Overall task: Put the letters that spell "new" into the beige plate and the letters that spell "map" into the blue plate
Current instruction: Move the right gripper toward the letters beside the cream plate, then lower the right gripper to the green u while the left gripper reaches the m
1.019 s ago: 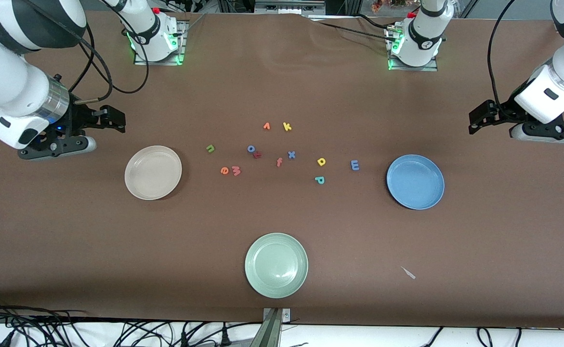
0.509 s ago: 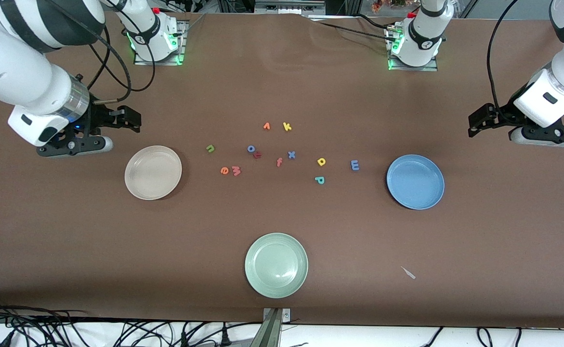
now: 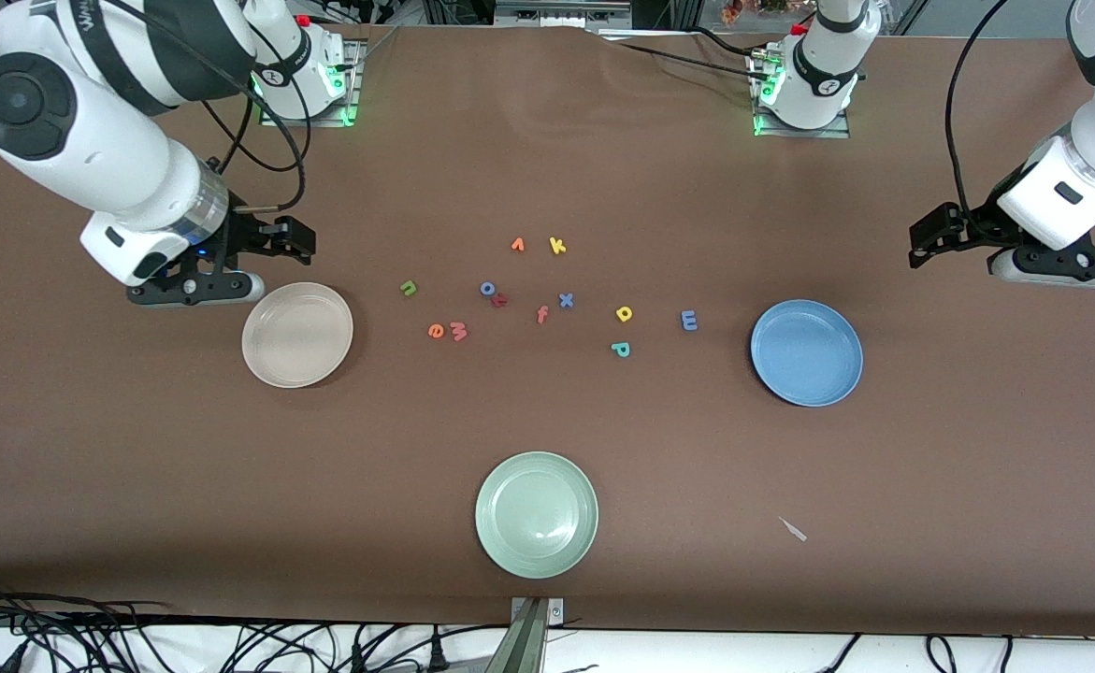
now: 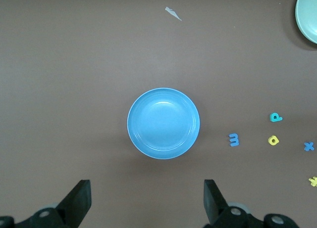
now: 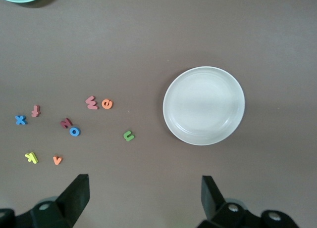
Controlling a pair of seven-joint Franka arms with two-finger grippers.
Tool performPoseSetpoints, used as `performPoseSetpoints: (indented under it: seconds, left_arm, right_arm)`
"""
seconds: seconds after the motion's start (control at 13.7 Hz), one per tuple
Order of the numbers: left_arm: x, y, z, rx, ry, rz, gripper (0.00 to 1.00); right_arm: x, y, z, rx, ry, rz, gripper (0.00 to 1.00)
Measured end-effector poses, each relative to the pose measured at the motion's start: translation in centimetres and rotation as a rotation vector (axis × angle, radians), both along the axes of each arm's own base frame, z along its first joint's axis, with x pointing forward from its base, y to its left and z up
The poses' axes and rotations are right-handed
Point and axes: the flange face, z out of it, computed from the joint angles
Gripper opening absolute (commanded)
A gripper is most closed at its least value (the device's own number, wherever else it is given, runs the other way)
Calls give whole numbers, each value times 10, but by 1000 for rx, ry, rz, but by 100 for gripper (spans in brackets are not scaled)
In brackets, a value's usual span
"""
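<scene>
Nothing sorted yet: n (image 3: 408,288), e (image 3: 436,330), w (image 3: 458,330) sat beside beige plate (image 3: 297,334); m (image 3: 689,321), a (image 3: 624,314), p (image 3: 620,349) beside blue plate (image 3: 807,352). Right gripper (image 3: 295,241) was spread, empty, over table by beige plate, probably lining up on n. Left gripper (image 3: 926,238) was spread, empty, waiting by blue plate.

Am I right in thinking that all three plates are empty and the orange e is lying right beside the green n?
Not quite. The beige plate, the blue plate and the pale green plate are indeed empty, but the orange e lies right beside the pinkish-red w; the green n sits apart, farther from the front camera. The front view shows this, and the right wrist view agrees.
</scene>
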Motion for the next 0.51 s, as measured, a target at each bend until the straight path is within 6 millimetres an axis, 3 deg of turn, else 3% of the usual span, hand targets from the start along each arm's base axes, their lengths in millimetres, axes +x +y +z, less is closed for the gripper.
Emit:
performPoseSetpoints:
  seconds: [0.51]
  left_arm:
    - [0, -1, 1, 0, -1, -2, 100]
  right_arm:
    - [-12, 30, -32, 9, -26, -32, 100]
